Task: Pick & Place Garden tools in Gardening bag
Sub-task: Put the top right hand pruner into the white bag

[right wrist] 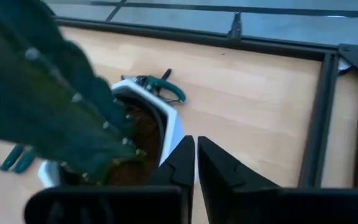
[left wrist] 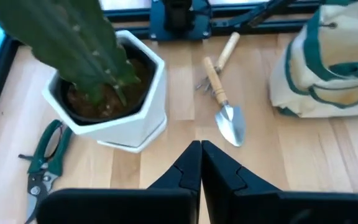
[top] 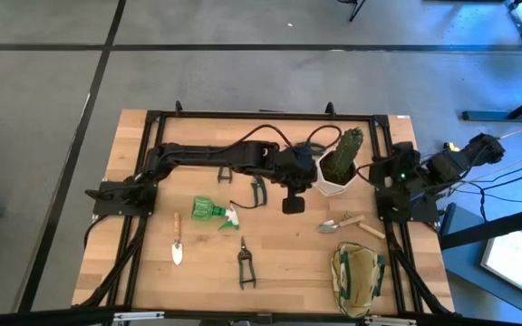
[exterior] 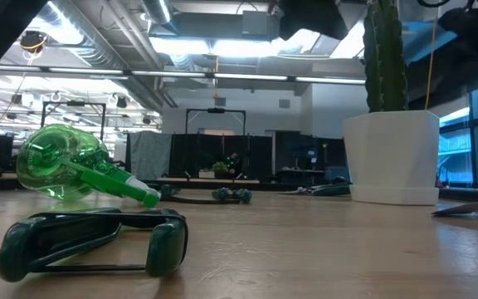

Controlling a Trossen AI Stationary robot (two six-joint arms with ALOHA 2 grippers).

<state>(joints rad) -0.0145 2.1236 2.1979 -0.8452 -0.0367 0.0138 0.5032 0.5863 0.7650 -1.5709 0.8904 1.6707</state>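
Hovering just beside the white hexagonal pot (top: 335,177), on its spray-bottle side, the left gripper (left wrist: 200,163) is seen with its fingers clenched on nothing. The right gripper (right wrist: 195,159) is held at the pot's opposite side, likewise closed and empty. A trowel (top: 338,223) and a small fork (left wrist: 219,59) lie between the pot and the gardening bag (top: 358,276). The green spray bottle (top: 214,211), a second trowel (top: 177,243) and shears (top: 243,263) lie farther from the pot, another pair of shears (top: 258,189) nearer it.
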